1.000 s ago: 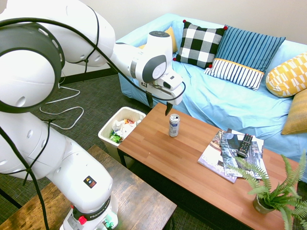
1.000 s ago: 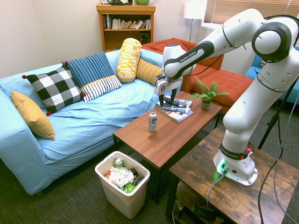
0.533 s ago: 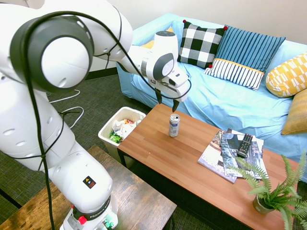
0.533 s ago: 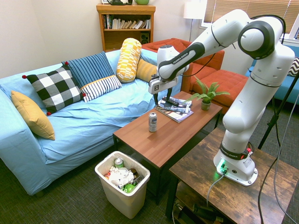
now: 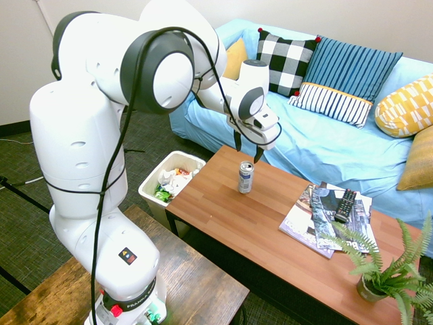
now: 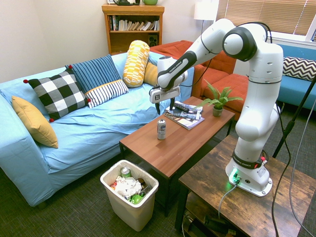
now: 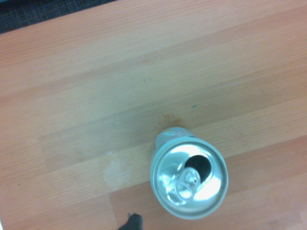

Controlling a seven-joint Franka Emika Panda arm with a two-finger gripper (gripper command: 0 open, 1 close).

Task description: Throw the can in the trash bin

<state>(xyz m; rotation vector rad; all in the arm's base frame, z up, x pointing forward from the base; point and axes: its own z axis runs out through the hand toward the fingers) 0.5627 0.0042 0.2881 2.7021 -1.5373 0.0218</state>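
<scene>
Fingers (image 5: 258, 154) open above the upright can (image 5: 245, 177).

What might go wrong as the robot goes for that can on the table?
The can stands upright and looks slim, so an off-center approach by the open gripper could tip it over. Its top is open, as the wrist view shows, so any leftover drink might spill. The trash bin already holds litter near its rim, so the can might roll off.
</scene>
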